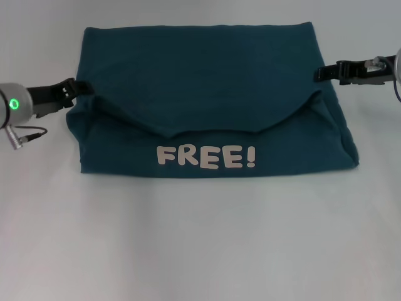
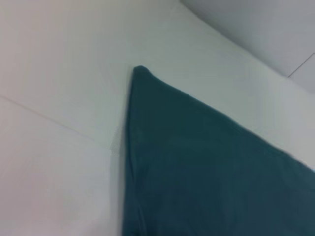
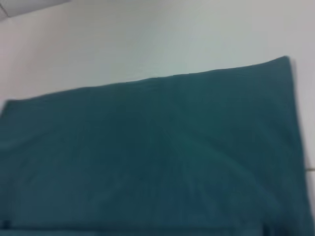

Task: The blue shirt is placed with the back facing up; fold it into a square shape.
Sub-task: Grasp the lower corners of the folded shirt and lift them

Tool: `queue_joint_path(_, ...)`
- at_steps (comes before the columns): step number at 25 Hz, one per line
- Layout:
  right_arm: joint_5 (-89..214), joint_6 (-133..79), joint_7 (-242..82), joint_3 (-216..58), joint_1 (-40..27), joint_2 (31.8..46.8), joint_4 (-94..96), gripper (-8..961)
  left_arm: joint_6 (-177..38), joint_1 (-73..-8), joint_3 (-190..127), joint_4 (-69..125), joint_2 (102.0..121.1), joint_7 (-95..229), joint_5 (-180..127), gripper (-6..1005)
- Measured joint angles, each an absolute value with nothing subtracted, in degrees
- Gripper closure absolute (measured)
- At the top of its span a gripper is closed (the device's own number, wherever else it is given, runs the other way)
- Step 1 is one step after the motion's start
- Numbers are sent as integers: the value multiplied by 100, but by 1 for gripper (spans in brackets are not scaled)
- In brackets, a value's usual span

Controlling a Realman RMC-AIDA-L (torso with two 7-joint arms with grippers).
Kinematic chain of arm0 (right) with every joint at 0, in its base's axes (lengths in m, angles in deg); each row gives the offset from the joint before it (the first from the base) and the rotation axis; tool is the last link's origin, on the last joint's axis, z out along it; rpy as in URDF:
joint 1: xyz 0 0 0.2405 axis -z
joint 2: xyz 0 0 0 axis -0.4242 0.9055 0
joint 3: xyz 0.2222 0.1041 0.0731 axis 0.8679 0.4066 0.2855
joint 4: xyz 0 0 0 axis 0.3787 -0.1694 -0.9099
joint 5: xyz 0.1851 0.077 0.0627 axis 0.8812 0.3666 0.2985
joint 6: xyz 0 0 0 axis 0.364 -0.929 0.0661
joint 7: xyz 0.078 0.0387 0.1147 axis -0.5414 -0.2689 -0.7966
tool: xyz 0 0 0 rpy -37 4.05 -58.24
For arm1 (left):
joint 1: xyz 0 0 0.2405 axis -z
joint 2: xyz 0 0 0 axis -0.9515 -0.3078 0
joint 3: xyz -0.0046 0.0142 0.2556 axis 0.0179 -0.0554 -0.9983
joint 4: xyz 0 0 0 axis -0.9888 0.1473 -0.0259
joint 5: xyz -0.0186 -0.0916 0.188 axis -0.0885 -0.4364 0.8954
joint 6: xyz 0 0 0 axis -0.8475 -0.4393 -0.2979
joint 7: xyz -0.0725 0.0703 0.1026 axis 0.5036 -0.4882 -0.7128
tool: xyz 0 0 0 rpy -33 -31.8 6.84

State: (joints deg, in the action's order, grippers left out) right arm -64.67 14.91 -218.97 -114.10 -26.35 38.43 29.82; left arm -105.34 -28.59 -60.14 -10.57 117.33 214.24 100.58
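The blue shirt point(image 1: 200, 81) lies flat on the white table, folded into a wide block. Its far part is doubled toward me in a curved flap, and below that flap white "FREE!" lettering point(image 1: 206, 156) faces up near the front edge. My left gripper point(image 1: 80, 88) sits at the shirt's left edge, level with the flap's end and above the cloth. My right gripper point(image 1: 318, 73) is at the shirt's right edge, just above the fabric. The left wrist view shows one corner of the shirt point(image 2: 197, 162), and the right wrist view shows its plain far panel point(image 3: 157, 152).
The white table point(image 1: 200, 244) runs bare in front of the shirt and on both sides. A seam in the table surface point(image 2: 54, 120) passes beside the shirt's left corner.
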Motion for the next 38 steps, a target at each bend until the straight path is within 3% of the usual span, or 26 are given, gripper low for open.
queue_joint_path(1,-6314,1578,-21840,-11411,-2548,3855,3054,444,-10645,-2976,-6022,-1196,11777,21363,9875,406)
queue_joint_path(3,-5969,1762,-21659,-11411,-2366,3886,3194,202,-10850,-3161,-6033,-1404,11835,21195,9489,406)
queue_joint_path(9,-5387,2018,-21466,-11413,-2113,3850,3295,94,-11197,-3376,-6042,-1513,11842,20892,8863,406)
queue_joint_path(38,-5367,2131,-21466,-11422,-2098,3856,3306,96,-11278,-3384,-6045,-1508,11840,20837,8852,405)
